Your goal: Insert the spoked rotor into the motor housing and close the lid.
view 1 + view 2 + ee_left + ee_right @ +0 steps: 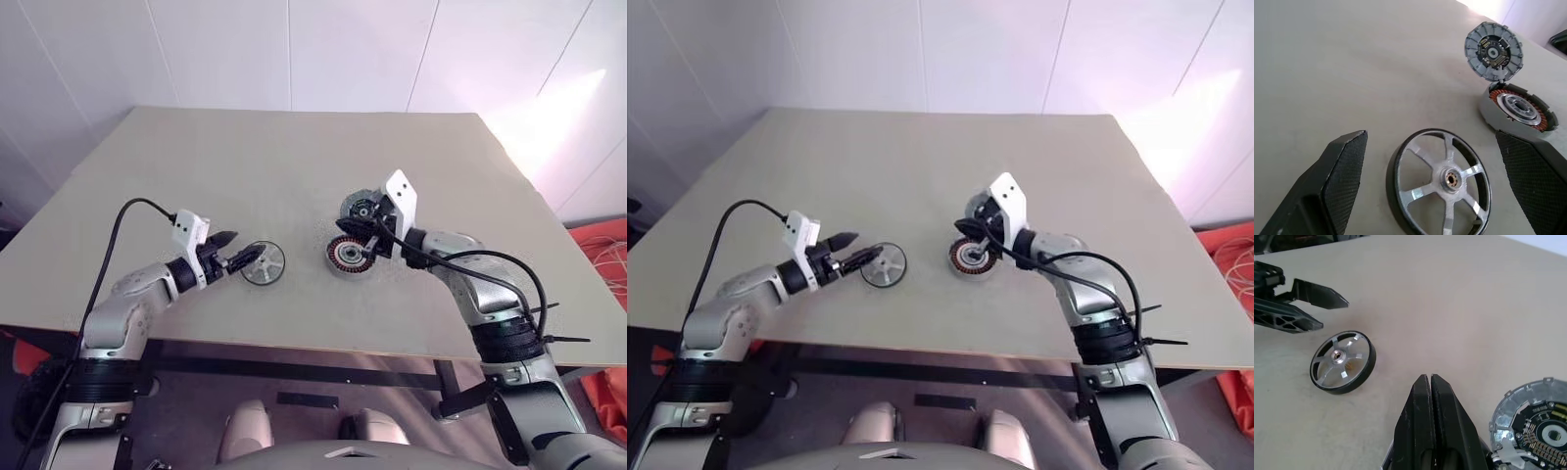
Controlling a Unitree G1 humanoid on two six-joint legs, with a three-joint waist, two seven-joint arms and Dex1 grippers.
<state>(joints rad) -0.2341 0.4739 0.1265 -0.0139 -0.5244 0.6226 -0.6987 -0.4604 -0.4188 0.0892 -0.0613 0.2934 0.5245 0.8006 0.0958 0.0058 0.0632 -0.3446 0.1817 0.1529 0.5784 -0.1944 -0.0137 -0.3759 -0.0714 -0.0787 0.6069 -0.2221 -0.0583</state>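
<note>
One spoked rotor is seen lying flat on the table, hub up, not yet lifted and not yet in the motor housing. It rests below and ahead of the two spread fingers of the left gripper, which are released wide; neither pad touches the rim. To the right of the rotor, well apart, the housing sits on the table with its copper windings exposed and its centre unoccupied. The lid is stood up on its hinge at the far edge of the housing, its inner face turned towards the rotor. The right gripper is held just above and beside the housing with its fingers clenched together on nothing; whether it props the lid cannot be decided from these views. The step in hand is judged to be the pick-up of the rotor, so the task is taken to be at an early stage, with insertion and closing both left. For the next move, the left fingers would have to be lowered and closed squarely across the thin rim, so that the wheel is not tipped or pushed along the table. It would then have to be carried level and centred over the housing, while the lid is kept upright and clear.
</note>
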